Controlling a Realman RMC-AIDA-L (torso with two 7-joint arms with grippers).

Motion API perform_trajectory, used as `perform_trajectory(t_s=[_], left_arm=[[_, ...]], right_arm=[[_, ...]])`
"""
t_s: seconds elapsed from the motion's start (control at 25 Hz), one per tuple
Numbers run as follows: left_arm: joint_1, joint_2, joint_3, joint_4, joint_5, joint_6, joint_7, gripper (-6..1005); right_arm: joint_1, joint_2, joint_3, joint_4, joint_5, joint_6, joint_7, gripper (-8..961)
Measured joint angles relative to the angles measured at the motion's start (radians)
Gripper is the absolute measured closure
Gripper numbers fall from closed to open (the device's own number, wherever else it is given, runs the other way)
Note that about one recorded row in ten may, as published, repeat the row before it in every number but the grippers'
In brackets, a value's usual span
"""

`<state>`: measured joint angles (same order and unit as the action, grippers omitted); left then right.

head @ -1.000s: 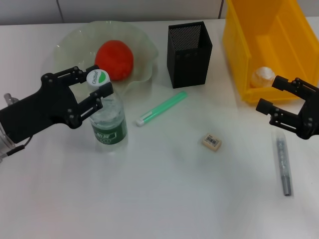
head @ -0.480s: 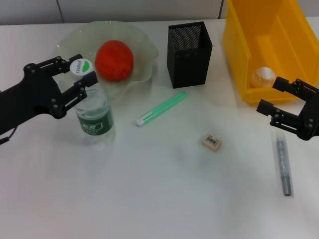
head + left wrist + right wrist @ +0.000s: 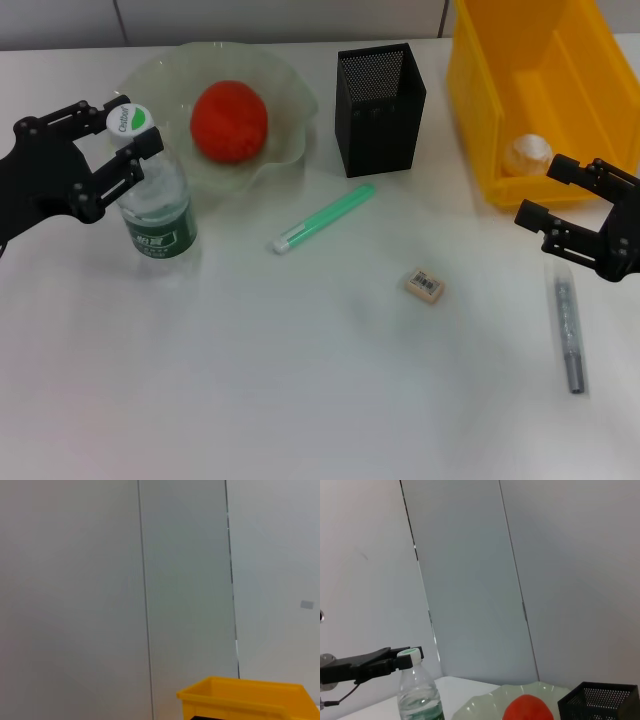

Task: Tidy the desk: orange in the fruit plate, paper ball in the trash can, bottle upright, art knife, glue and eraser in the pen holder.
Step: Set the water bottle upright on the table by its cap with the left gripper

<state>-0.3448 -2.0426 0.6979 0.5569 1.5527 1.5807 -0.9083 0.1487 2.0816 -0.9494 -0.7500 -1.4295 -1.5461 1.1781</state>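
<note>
The bottle (image 3: 154,205) stands upright on the desk (image 3: 300,380) at the left, beside the fruit plate (image 3: 290,85). My left gripper (image 3: 141,124) is shut on its neck just under the cap. The orange (image 3: 229,120) lies in the fruit plate. The art knife (image 3: 323,218) lies in front of the pen holder (image 3: 380,108). To their right lie the eraser (image 3: 425,284) and the glue (image 3: 568,325). The paper ball (image 3: 527,153) sits inside the trash can (image 3: 590,90). My right gripper (image 3: 541,190) hangs open by the can's front wall, above the glue's far end.
In the right wrist view the bottle (image 3: 420,702) stands with the left gripper (image 3: 406,659) at its cap, and the orange (image 3: 530,710) and pen holder (image 3: 600,700) show along the lower edge. The left wrist view shows only a wall and the trash can (image 3: 250,700).
My left gripper has carried the upright bottle to the left and slightly away from me, from the plate's front to its left side. The right arm has not moved.
</note>
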Motion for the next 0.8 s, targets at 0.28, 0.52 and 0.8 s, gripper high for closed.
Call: perform_trajectory(t_s=[0.28, 0.52, 0.8], left_arm=[[0.000, 0.001, -0.003, 0.000, 0.001, -0.006, 0.011, 568], [0.000, -0.006, -0.003, 0.000, 0.002, -0.018, 0.016, 568], [0.002, -0.013, -0.015, 0.000, -0.006, -0.023, 0.016, 537]], right_arm=[[0.001, 0.000, 0.000, 0.002, 0.000, 0.002, 0.000, 169], [0.008, -0.001, 0.000, 0.019, 0.000, 0.003, 0.001, 169], [0.008, -0.003, 0.000, 0.020, -0.001, 0.003, 0.001, 169]])
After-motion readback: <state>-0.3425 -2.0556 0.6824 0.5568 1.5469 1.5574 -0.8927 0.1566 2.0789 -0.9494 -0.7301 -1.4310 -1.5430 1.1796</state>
